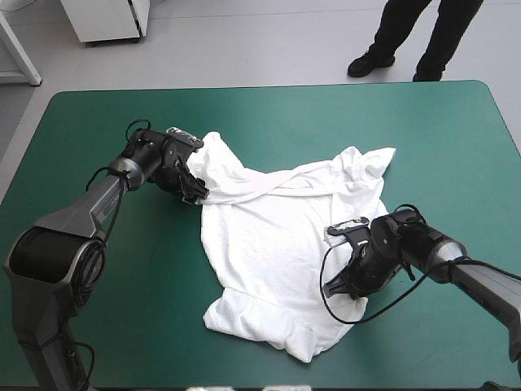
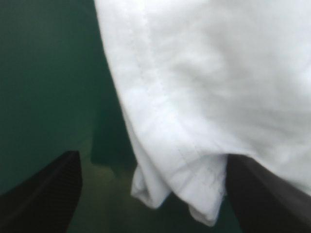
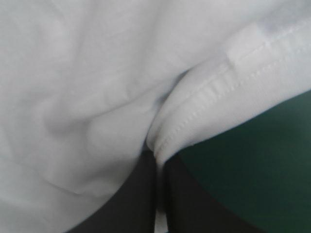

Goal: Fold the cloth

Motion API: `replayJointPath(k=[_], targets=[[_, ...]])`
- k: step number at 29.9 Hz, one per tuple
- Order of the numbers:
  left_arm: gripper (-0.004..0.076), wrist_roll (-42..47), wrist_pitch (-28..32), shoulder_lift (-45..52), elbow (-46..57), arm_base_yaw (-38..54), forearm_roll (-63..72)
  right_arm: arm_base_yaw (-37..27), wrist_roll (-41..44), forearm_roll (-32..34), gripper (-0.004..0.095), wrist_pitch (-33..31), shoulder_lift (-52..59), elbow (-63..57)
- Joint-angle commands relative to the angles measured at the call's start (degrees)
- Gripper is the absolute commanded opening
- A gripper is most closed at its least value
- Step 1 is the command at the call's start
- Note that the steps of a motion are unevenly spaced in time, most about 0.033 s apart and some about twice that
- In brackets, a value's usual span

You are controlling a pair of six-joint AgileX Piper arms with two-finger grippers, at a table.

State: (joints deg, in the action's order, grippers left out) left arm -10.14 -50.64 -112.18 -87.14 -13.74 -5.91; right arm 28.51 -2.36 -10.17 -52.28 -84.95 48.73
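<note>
Clamping T-shirt point(image 1: 277, 244) hem in right gripper point(image 3: 158, 156); left gripper point(image 1: 198, 193) spread wide.

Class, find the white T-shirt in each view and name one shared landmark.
High view: the T-shirt lies rumpled mid-table.
Left wrist view: its hem hangs inside the open left gripper.
Right wrist view: its hem is pinched in the right gripper.
Shared landmark: the teal-green cover.
</note>
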Motion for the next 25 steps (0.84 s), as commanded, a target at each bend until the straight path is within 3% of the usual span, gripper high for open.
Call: replayJointPath(k=[1, 6, 9, 13, 25], targets=[[0.0471, -0.1, 0.6, 2.2, -2.1, -0.2, 2.3, 0.5, -0.8, -2.9, -0.0017, -2.6, -0.2, -0.5], [0.0141, -0.1, 0.2, 1.3, -2.1, -0.2, 3.9, 0.5, -1.3, -2.9, -0.0017, -3.5, -0.2, 0.6], [-0.0013, -0.1, 0.2, 1.1, -2.4, -0.2, 4.4, 0.5, -1.3, -2.7, -0.0017, -4.2, -0.1, 2.0], [-0.001, -0.1, -1.8, 1.7, -3.3, -0.2, 4.4, 0.5, -1.0, -1.0, -0.0017, -5.5, 0.0, 4.9], [-0.001, -0.1, -8.0, 13.6, -5.4, -0.2, 7.1, 0.3, 7.4, 14.6, -0.0017, -13.7, 6.1, 19.5]])
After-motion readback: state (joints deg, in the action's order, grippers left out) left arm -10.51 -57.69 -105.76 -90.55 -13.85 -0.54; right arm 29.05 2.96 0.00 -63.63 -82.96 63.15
